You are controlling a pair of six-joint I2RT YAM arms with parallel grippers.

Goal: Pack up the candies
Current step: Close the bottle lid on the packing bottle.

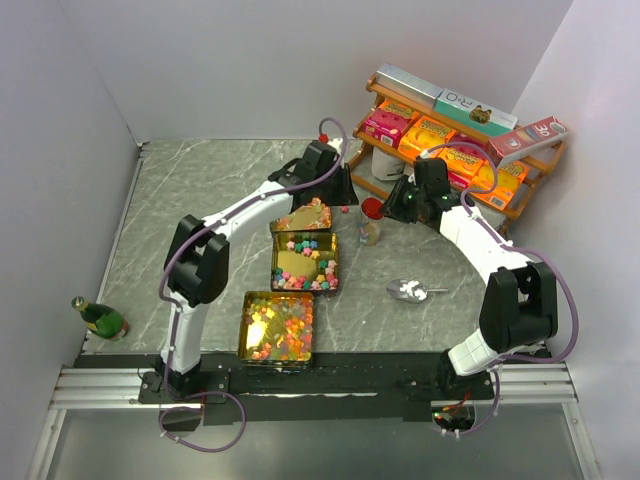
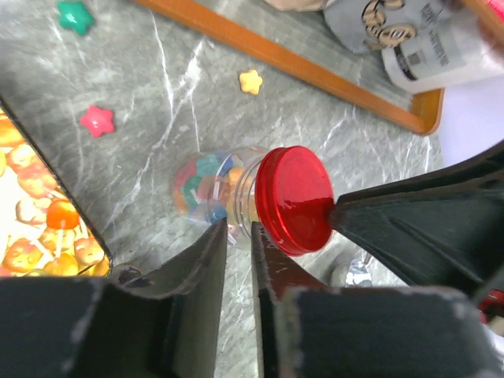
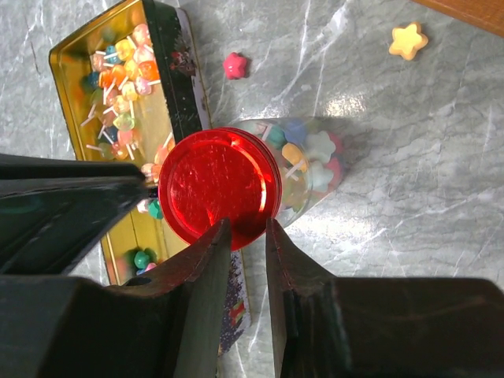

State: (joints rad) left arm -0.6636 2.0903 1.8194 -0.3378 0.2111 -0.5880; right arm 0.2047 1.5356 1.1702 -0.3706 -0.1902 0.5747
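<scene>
A small clear jar [image 1: 372,232] with a red lid [image 1: 372,208] stands to the right of the tins and holds mixed candies [image 2: 201,189]. More candies lie in the open gold tins [image 3: 118,71], and a few stars lie loose on the table [image 2: 97,120] [image 3: 408,41]. My left gripper [image 2: 236,230] is shut and empty, its tips just beside the lid's left edge. My right gripper [image 3: 244,230] is part shut and seems to pinch the lid, its tips at the lid's [image 3: 216,185] near edge. The grippers flank the lid from left [image 1: 352,203] and right [image 1: 388,210].
Three open gold tins [image 1: 330,285] [image 1: 246,330] [image 1: 284,218] stand in a row from centre to front. A metal scoop [image 1: 410,291] lies to the right. A wooden shelf [image 1: 517,210] with orange and pink boxes stands at the back right. A green bottle [image 1: 100,317] lies at the front left.
</scene>
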